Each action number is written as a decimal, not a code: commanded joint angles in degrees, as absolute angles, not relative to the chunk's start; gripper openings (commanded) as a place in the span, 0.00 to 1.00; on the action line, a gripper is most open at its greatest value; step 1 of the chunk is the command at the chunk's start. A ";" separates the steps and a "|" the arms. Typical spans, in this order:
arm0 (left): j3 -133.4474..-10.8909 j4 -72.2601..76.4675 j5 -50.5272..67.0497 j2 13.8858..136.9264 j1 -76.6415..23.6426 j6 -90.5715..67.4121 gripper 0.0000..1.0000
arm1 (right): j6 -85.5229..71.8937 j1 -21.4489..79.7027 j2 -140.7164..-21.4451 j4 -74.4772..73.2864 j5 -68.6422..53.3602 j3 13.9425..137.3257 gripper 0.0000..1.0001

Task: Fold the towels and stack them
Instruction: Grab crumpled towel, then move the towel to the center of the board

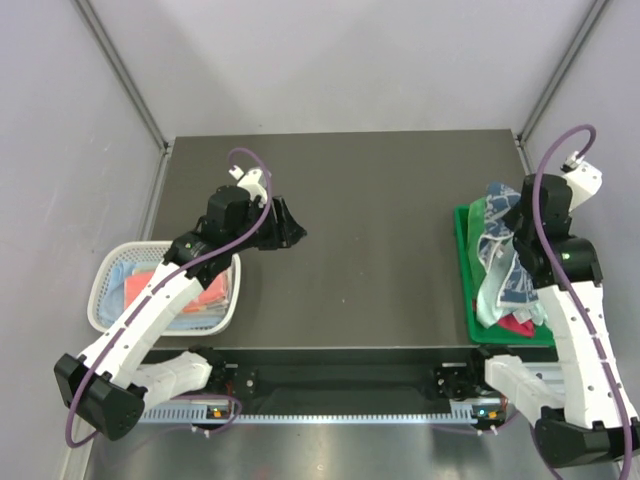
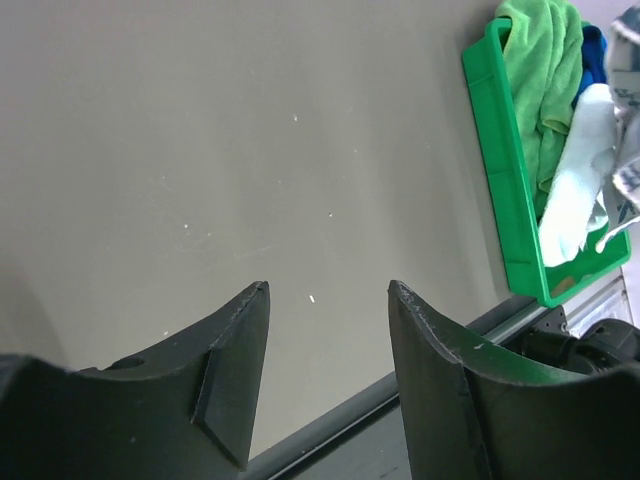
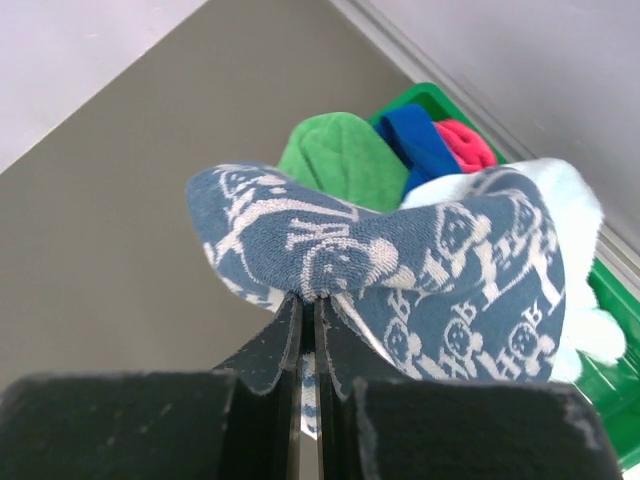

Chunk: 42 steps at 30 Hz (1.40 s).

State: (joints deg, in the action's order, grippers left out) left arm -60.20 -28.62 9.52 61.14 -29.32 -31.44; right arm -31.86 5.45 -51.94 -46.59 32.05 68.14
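Observation:
My right gripper (image 3: pixel 312 300) is shut on a pinched fold of the navy towel with the white pattern (image 3: pixel 380 250). It holds that towel up over the green bin (image 3: pixel 610 290). Below it in the bin lie a green towel (image 3: pixel 340 155), a blue one (image 3: pixel 418 140), a pink one (image 3: pixel 465 145) and a pale mint one (image 3: pixel 580 210). From above, the navy towel (image 1: pixel 505 275) hangs down from the right gripper (image 1: pixel 508 228) over the bin (image 1: pixel 464 270). My left gripper (image 2: pixel 328 290) is open over bare table with nothing between its fingers; from above it (image 1: pixel 292 228) sits left of centre.
A white mesh basket (image 1: pixel 105 290) stands at the table's left edge, beside the left arm. A coral pink towel (image 1: pixel 205 295) and a pale blue one (image 1: pixel 130 270) lie in it. The dark tabletop (image 1: pixel 380 250) stretches between the two arms. Grey walls enclose the table.

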 commanded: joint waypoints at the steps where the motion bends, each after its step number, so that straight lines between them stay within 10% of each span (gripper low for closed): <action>1: -62.58 -26.45 7.83 59.85 -29.53 -30.59 0.56 | -29.01 4.66 -53.96 -46.06 25.95 72.68 0.00; 13: -71.36 -33.12 -4.73 62.05 -26.03 -28.92 0.57 | -28.12 28.20 -76.54 -32.98 10.93 85.08 0.00; 33: -62.94 -25.23 4.13 74.87 -22.23 -35.33 0.57 | -38.40 66.53 -74.28 -7.73 -7.04 36.31 0.01; 42: -68.64 -23.64 3.52 92.53 -29.00 -31.12 0.61 | -49.03 65.75 -60.91 -28.28 17.44 35.94 0.62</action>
State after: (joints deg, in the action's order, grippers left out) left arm -64.49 -26.96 2.79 89.69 -28.08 -33.19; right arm -43.29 66.48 -63.11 -20.34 3.38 32.69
